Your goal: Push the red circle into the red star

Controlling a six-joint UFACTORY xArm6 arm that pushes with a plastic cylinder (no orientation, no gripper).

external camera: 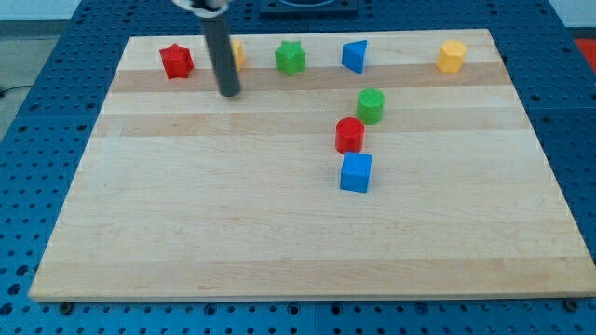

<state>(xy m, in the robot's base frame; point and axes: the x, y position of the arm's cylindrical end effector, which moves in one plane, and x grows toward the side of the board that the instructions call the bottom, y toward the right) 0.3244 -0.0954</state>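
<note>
My tip [228,93] – a bare rod, no claw to open or shut – is sitting just right of the red star [176,60]. Red circle [349,135] is lying mid-board, touching the green cylinder [371,105] – best circling to its right side, then pushing up-left.

Light is bright and even, prob. from overhead; no strong glare on the bench [279,233]. Shadows are short and soft, close under each block. My tip [229,93] looks a bit blurred. Focus is otherwise OK, with only little edge distortion.
</note>
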